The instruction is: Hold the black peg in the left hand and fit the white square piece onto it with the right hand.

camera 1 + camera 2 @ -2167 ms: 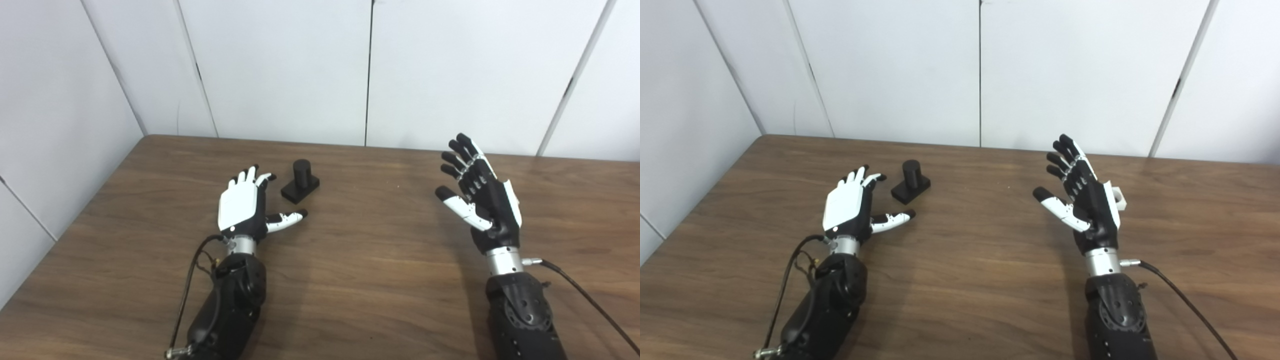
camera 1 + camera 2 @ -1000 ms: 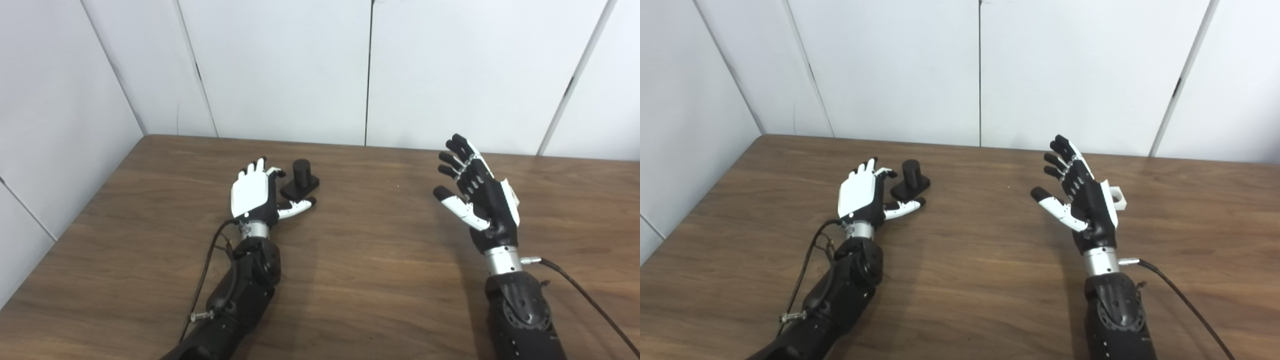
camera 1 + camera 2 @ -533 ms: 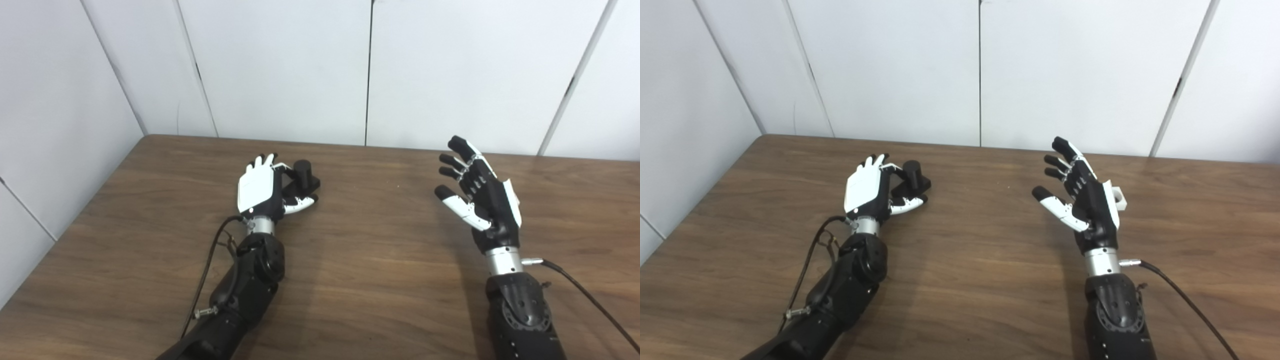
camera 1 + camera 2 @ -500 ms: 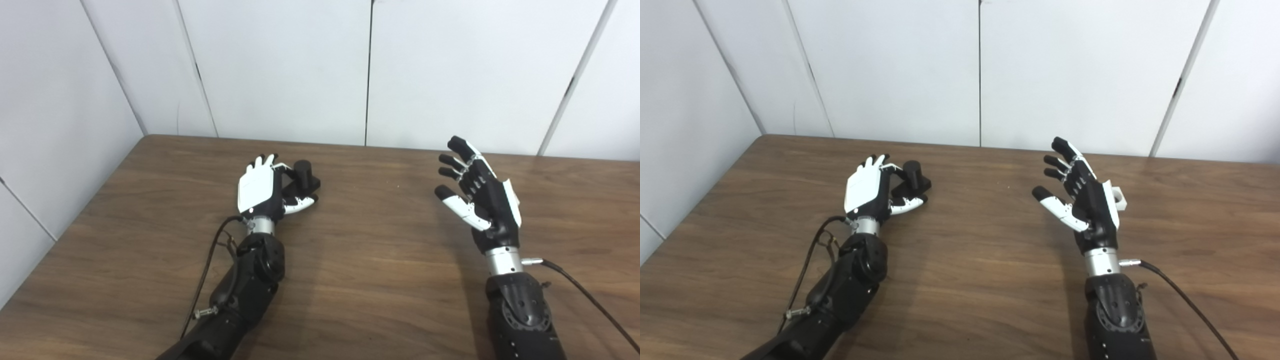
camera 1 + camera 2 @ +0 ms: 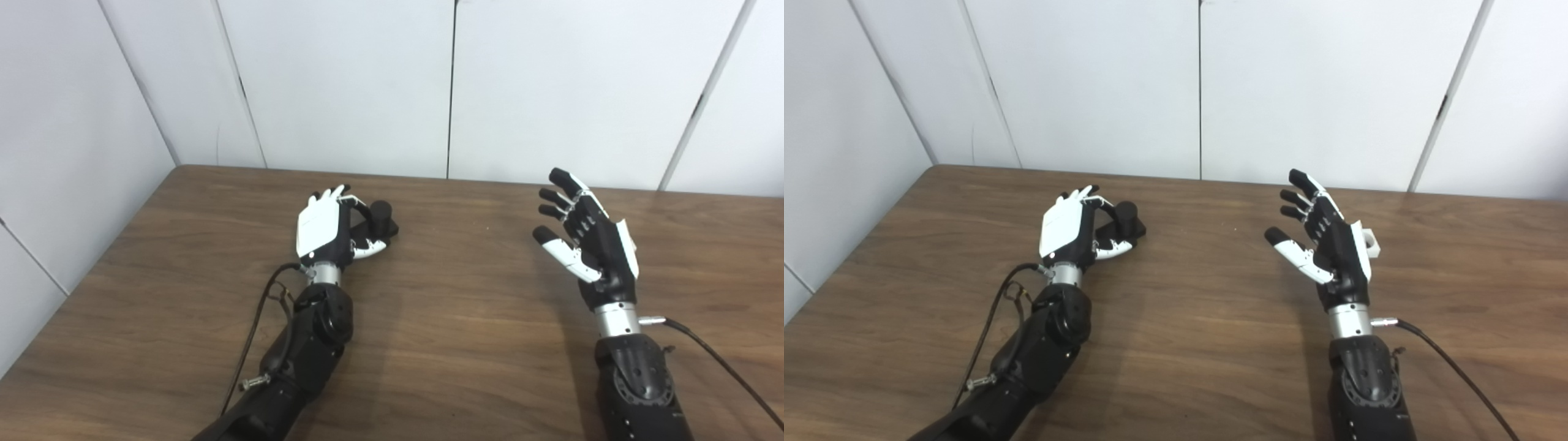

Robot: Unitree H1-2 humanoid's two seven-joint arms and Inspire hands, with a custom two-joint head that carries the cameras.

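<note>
The black peg (image 5: pixel 381 215), a short cylinder on a square base, stands on the wooden table (image 5: pixel 453 355) left of centre. My left hand (image 5: pixel 324 228) lies against its left side, fingers curling partway toward the cylinder and thumb in front of the base; no firm grip shows. My right hand (image 5: pixel 1324 236) is raised at the right, palm facing left, open and holding nothing. The white square piece (image 5: pixel 1371 241) rests on the table just behind that hand, partly hidden by it in the right eye view and hidden in the left eye view.
White wall panels (image 5: pixel 343 86) close off the table at the back and on the left. A black cable (image 5: pixel 723 367) trails from my right forearm to the lower right. Another cable (image 5: pixel 254 343) loops beside my left forearm.
My left hand moved forward and right to the peg, then its fingers began curling around it. The peg shifted slightly right. My right hand has barely moved.
</note>
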